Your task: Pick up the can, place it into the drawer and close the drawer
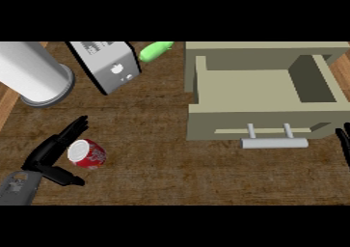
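Standing upright near the front-left corner of the dark, wood-grained surface (pixel 156 159), the red can (pixel 87 154) is showing a pale round end and a light pattern on its curved metal wall. The left hand (pixel 53 154), black and jointed, is spreading wide around the can: its fingers are reaching straight along the can's far-left side while the thumb is pointing out below it, towards the right. Whether the fingers are touching the can is not clear, and nothing is curling round it.

Towards the back-right corner, the beige drawer (pixel 266 103) is standing pulled open, a boxy tray with flat matte walls and a bare floor. A grey cylindrical bar handle (pixel 274 143) is sticking out from its front panel on two thin posts. At the right edge the right hand (pixel 347 147) is resting, fingers straight and pointing up, just beside the drawer's front corner.

Along the back edge, a large white cylinder (pixel 31 75) with a grey rim is leaning at the back-left corner. Next to it a grey slab-shaped appliance (pixel 106 65) with a slotted top is standing tilted, and a smooth green oblong object (pixel 156 51) is lying just beyond it.
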{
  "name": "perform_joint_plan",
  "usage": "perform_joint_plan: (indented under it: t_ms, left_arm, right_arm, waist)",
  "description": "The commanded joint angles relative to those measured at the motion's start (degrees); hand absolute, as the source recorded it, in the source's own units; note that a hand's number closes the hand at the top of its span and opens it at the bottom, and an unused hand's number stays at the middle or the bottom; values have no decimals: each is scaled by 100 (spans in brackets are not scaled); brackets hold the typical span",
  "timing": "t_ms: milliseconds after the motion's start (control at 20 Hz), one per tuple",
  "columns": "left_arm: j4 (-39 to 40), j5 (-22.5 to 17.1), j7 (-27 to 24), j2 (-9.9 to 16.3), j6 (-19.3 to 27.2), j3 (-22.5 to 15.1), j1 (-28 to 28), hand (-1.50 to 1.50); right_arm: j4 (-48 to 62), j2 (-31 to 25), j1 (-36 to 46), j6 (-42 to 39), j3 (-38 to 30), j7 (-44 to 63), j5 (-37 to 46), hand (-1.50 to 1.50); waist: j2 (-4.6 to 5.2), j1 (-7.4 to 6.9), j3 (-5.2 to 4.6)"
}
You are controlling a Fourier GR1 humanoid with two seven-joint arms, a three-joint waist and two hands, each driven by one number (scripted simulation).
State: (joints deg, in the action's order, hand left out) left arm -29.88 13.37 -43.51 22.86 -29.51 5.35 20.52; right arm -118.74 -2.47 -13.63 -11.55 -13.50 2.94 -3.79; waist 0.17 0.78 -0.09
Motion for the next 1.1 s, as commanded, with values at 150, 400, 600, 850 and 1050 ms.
perform_joint_plan:
  t_ms: [150, 400, 600, 850, 1050]
  left_arm:
    - [367, 5, -490, -230, -260, -77, 239, -150]
    - [531, 50, -707, -313, -378, -219, 256, -150]
    - [750, 92, -441, -374, -263, -238, 561, -150]
    - [623, 120, -642, -524, -129, -339, 572, -150]
    - [530, -11, -373, -701, -271, -354, 596, -150]
  right_arm:
    - [-449, 113, -394, -104, 91, 105, -21, -150]
    - [-145, -166, -34, -163, -230, 135, -200, -150]
    - [-330, 170, -366, -100, -44, -152, -40, -150]
    - [-321, 237, -427, 14, 311, -163, 161, -150]
    - [-313, 32, -439, -258, -129, -115, -203, -150]
  waist:
    - [-9, 3, 3]
    - [-6, -15, 4]
    - [-11, -6, 6]
    - [-10, -12, 5]
    - [-14, -18, 7]
